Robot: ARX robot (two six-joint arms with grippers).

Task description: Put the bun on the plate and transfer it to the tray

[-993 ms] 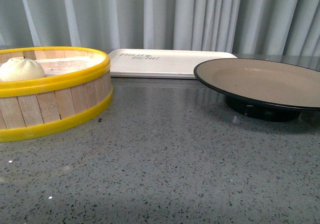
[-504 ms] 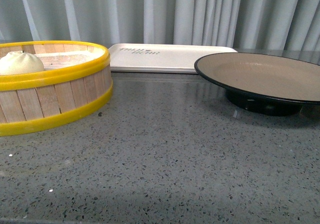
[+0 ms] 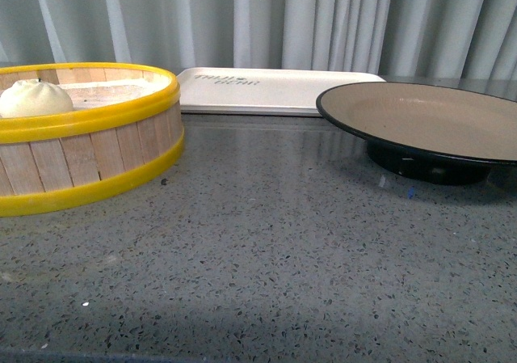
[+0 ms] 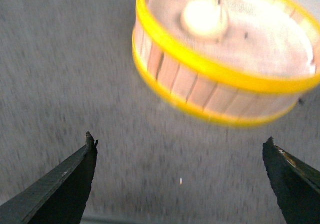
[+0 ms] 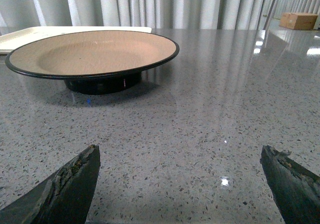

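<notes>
An off-white bun (image 3: 35, 99) sits inside the yellow-rimmed wooden steamer basket (image 3: 97, 157) at the left of the front view. The tan plate (image 3: 428, 120) with its black rim and foot stands at the right, with nothing on it. Behind both lies the cream-white tray (image 3: 275, 90). Neither arm shows in the front view. My left gripper (image 4: 180, 141) is open above the grey counter, short of the basket (image 4: 210, 82), and the bun (image 4: 204, 17) is in blurred sight. My right gripper (image 5: 180, 151) is open over bare counter, with the plate (image 5: 90, 54) ahead of it.
Grey pleated curtains close off the back. The speckled grey counter (image 3: 275, 258) stretches between basket and plate. The tray's corner (image 5: 30, 34) shows behind the plate in the right wrist view, and a cardboard box (image 5: 299, 19) sits far off.
The front view has shifted slightly: basket, tray and plate sit a little higher in the picture than one second ago. The things themselves keep their places on the counter.
</notes>
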